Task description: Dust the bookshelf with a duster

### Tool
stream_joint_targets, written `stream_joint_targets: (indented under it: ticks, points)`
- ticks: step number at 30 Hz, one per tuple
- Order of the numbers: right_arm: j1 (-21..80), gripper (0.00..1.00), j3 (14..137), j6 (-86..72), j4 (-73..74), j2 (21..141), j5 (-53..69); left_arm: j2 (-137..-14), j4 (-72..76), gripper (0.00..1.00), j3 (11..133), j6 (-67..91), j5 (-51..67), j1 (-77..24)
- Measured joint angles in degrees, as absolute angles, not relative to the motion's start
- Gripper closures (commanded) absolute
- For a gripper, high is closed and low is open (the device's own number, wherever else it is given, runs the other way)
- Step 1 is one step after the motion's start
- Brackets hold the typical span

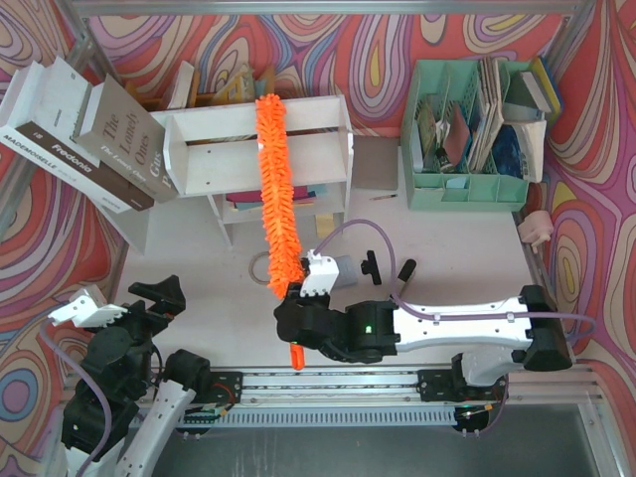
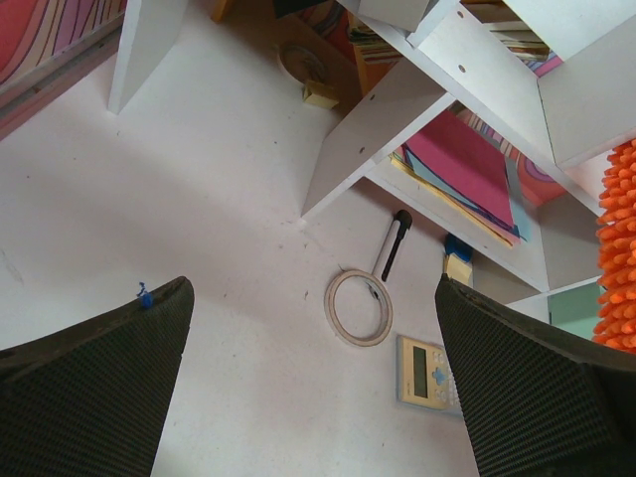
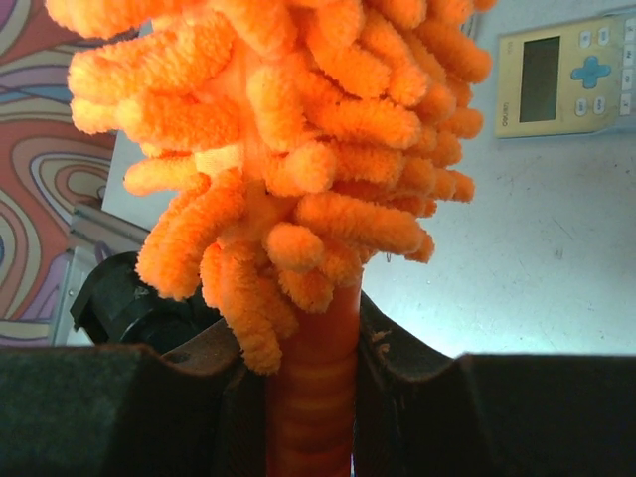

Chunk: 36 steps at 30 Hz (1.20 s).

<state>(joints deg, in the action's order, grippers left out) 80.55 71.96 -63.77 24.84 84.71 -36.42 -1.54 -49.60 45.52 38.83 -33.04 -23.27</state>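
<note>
**A:** Starting at the right gripper (image 3: 310, 397), what has it got?

**B:** Its jaws are pressed onto the thin orange handle (image 3: 310, 368) of the duster (image 1: 278, 189), just below the fluffy head. The stub of the handle pokes out behind the grip, towards the arm bases.

**A:** And the left gripper (image 2: 313, 388)?

**B:** Spread wide, holding nothing, hanging over the bare table (image 2: 199, 199) off to the left, well apart from the work.

**A:** Where does the duster reach?

**B:** From the grip it runs away from the arms, over the front edge and across the top board of the bookshelf (image 1: 214, 149), near the middle, with its tip at the back edge.

**A:** So how far along is it?

**B:** Mid-task, I judge: the duster is in hand and laid across the top. No dust shows anywhere, so I cannot say which parts are wiped. The lower tier, the dividers and the ends of the top board are probably left to do.

**A:** What can't you make out?

**B:** Whether the fluff presses on the board or floats just above it, because the overhead view gives no height. The head hides the strip of shelf beneath it, the compartments sit in shadow, and leaning books (image 1: 89, 129) overlap the left end. The right wrist view has orange fluff across its upper middle, with a small cream device (image 3: 561, 70) beside it.
</note>
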Motion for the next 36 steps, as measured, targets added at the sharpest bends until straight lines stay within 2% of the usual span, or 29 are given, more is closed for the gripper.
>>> stream_joint_targets:
  ticks: [8,21,36]
  points:
    - [80.66,1.0,66.04,-70.83,29.41,76.79,-38.65,-1.52,-49.6,0.02,45.52,38.83,-33.04,-23.27]
    - [81.06,1.0,70.78,-67.35,26.61,85.06,-35.51,-1.54,-49.6,0.01,45.52,38.83,-33.04,-23.27]
    - [81.01,1.0,65.49,-74.37,31.77,76.16,-39.68,-1.54,-49.58,0.02,45.52,38.83,-33.04,-23.27]
